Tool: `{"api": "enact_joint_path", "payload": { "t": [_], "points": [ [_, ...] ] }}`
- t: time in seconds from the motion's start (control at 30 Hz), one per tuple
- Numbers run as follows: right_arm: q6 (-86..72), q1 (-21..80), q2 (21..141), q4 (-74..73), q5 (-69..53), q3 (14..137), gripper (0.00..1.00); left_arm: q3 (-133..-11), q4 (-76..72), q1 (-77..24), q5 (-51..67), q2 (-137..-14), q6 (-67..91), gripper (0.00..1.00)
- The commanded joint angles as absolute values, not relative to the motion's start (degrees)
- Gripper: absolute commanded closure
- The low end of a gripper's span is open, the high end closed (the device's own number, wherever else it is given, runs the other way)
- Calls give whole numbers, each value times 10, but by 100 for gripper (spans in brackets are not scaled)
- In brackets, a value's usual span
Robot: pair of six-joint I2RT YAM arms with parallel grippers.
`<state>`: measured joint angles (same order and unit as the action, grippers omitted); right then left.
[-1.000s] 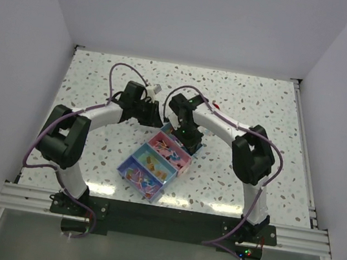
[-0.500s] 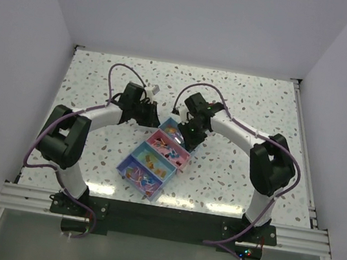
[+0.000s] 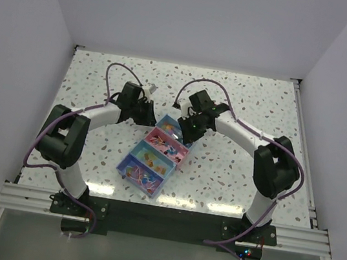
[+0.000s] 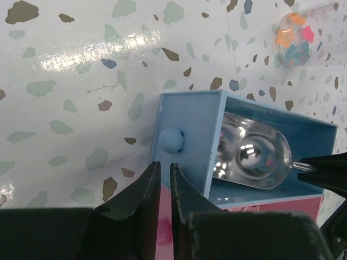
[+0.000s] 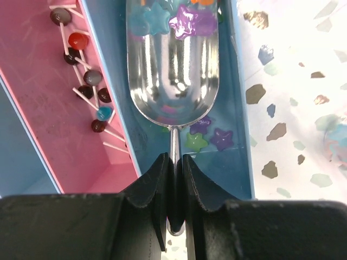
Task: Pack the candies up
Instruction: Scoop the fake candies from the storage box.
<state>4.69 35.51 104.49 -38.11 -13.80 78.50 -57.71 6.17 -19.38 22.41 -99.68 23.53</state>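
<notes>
The candies are small star sweets: blue, purple and orange ones lie in a metal scoop (image 5: 173,70), and several more (image 5: 209,138) lie on the floor of the light-blue compartment under it. My right gripper (image 5: 174,162) is shut on the scoop's thin handle and hovers over the far end of the tray (image 3: 130,163). At that end's outer face, just below the blue knob (image 4: 172,140), my left gripper (image 4: 162,165) has only a slit left between its jaws. Pink shows through the slit. The scoop (image 4: 255,160) also shows in the left wrist view.
Lollipops (image 5: 87,76) lie in the pink middle compartment, and mixed sweets (image 3: 142,176) fill the near blue one. A clear container of star sweets (image 4: 295,38) stands on the speckled table beyond the tray. Both arms arch inward over the tray's far end.
The right arm has swung its elbow outward and moved the scoop sideways in the far blue compartment. The left jaws have narrowed, and the left arm has barely shifted.
</notes>
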Motion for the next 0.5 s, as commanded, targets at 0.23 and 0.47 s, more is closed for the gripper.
{"api": "enact_joint_path", "payload": {
  "t": [0.23,0.47],
  "points": [
    [83,343,972,-264,-137,741,100,-591,93,-178,207,-961,234,83],
    [96,337,949,-198,-146,681,100,-607,112,-163,189,-939,223,76]
  ]
}}
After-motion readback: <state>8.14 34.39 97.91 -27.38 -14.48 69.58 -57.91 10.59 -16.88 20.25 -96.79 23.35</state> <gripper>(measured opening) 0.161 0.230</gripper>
